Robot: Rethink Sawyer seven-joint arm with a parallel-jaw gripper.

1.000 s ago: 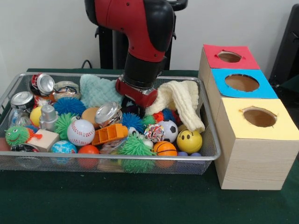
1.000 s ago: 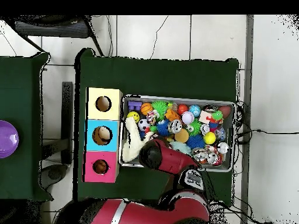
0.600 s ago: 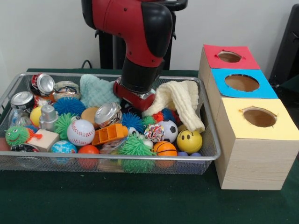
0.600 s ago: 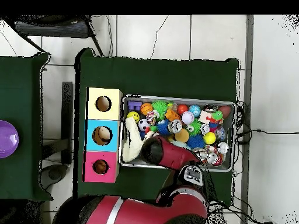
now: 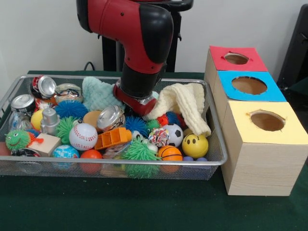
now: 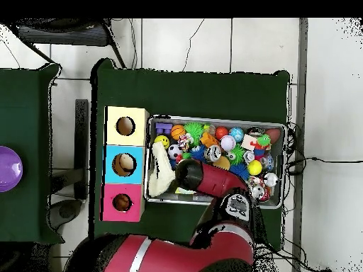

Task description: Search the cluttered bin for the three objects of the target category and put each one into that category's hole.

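Front view: my arm (image 5: 139, 43) plunges into the bin (image 5: 29, 166) beside the cream cloth (image 5: 185, 103), and the toys hide my jaws; I cannot tell their state

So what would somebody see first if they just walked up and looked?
Probably the big red and black robot arm reaching down into the middle of the wire bin, which is stuffed with balls, spiky toys, cans and cloths. Next, the three wooden boxes right beside the bin, topped red, blue and yellow, each with a round hole.
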